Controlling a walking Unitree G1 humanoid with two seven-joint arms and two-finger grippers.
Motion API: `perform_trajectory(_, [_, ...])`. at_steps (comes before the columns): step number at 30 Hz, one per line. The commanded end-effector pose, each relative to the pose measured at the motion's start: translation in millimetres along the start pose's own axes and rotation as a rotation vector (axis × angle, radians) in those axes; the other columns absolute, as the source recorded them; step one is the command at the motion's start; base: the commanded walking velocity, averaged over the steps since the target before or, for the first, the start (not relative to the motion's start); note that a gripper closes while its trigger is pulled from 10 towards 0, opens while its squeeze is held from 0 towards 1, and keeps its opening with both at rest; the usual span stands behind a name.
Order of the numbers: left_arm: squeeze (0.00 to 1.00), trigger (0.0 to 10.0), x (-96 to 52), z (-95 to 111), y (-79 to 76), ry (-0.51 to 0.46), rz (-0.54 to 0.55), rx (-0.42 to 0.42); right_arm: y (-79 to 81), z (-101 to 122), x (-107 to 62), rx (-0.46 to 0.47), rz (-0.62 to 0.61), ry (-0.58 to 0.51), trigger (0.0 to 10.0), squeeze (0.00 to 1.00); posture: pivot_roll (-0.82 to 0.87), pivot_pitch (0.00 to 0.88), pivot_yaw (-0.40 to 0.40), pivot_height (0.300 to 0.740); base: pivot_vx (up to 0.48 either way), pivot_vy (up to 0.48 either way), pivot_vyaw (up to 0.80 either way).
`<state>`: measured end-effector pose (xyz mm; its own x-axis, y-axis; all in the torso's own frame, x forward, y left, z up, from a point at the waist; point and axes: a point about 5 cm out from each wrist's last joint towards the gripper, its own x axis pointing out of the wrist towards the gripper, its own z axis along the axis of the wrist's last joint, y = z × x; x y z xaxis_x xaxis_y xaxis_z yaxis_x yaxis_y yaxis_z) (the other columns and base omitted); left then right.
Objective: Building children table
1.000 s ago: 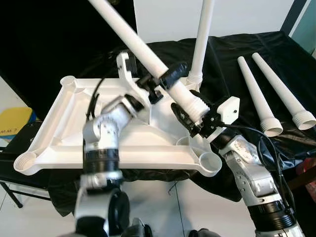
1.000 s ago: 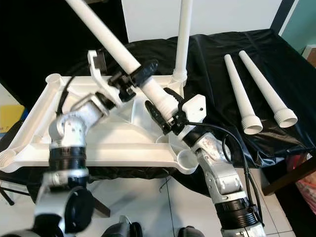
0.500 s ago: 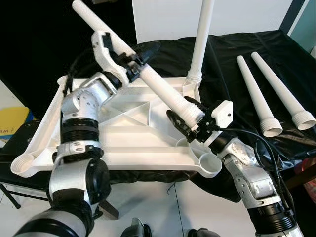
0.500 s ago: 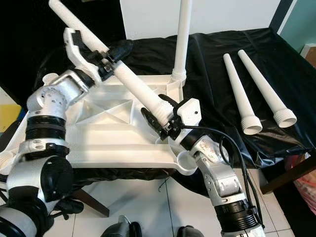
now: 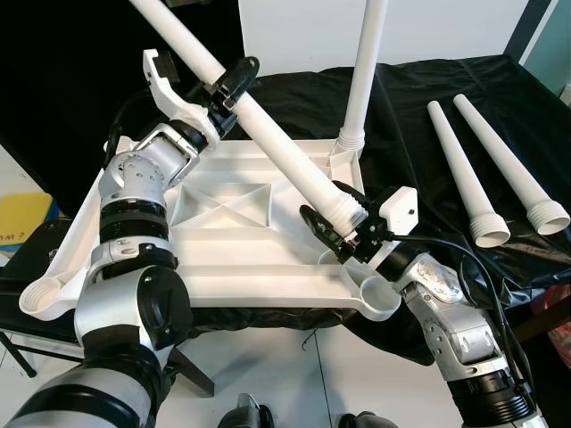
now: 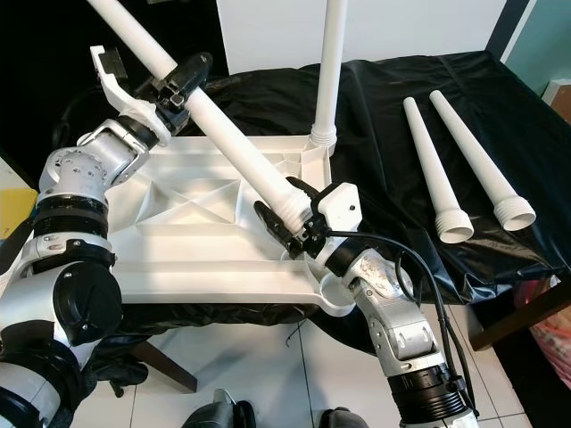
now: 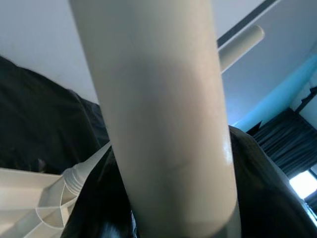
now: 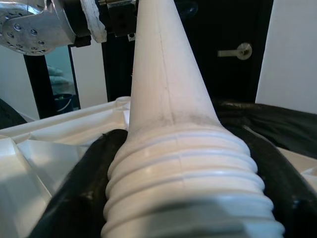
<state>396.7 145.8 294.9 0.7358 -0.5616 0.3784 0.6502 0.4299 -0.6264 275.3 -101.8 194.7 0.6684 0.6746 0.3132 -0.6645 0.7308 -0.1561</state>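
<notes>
The left silver arm is raised and reaches far-left; its left gripper (image 5: 234, 78), two long black fingers, is closed around a long white plastic leg tube (image 5: 268, 143) partway along its shaft. The right silver arm extends forward from near-right; its right gripper (image 5: 332, 225) is clamped on the tube's ribbed lower end.

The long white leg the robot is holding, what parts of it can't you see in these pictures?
- Top end of the held leg: cut off by the upper edge of both eye views.
- Threaded bottom tip: hidden between the right gripper fingers; the right wrist view cuts it off too.
- Middle stretch: covered where the left gripper clamps it.
- Left wrist view: too close, just a blurry stretch of leg, both ends out of frame.
</notes>
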Motion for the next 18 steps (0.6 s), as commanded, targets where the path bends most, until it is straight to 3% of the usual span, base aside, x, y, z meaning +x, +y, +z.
perform_trajectory(1, [0.00, 0.0, -1.4, 5, 3.1, -0.010, 0.037, 0.004, 3.7, 3, 2.6, 0.009, 0.032, -0.013, 10.0, 1.00, -0.07, 0.087, 0.008, 0.740, 0.000, 0.000, 0.00])
perform_trajectory(11, [0.00, 0.0, -2.6, 11, 5.5, -0.026, 0.063, -0.017, -0.3, -1, -0.7, 0.025, 0.020, 0.014, 10.0, 1.00, -0.07, 0.084, 0.005, 0.740, 0.000, 0.000, 0.00])
perform_trajectory(13, [0.00, 0.0, -3.4, 12, 5.5, -0.022, 0.071, 0.010, -2.4, -2, -1.4, 0.019, 0.004, 0.023, 10.0, 1.00, -0.07, 0.086, 0.007, 0.740, 0.000, 0.000, 0.00])
perform_trajectory(14, [0.00, 4.6, -3.2, 12, 3.9, -0.015, 0.076, 0.056, -4.9, -3, -1.2, 0.011, -0.018, 0.032, 10.0, 1.00, -0.07, 0.086, 0.007, 0.740, 0.000, 0.000, 0.00])
perform_trajectory(15, [0.00, 10.0, -2.8, 12, 2.4, -0.009, 0.078, 0.089, -6.5, -3, -0.9, 0.004, -0.032, 0.037, 10.0, 0.69, -0.07, 0.086, 0.007, 0.740, 0.000, 0.000, 0.00])
perform_trajectory(18, [0.00, 10.0, -1.4, 11, -1.6, -0.004, 0.069, 0.136, -7.5, -3, -0.2, 0.000, -0.041, 0.046, 10.0, 0.69, -0.07, 0.087, 0.007, 0.740, 0.000, 0.000, 0.00])
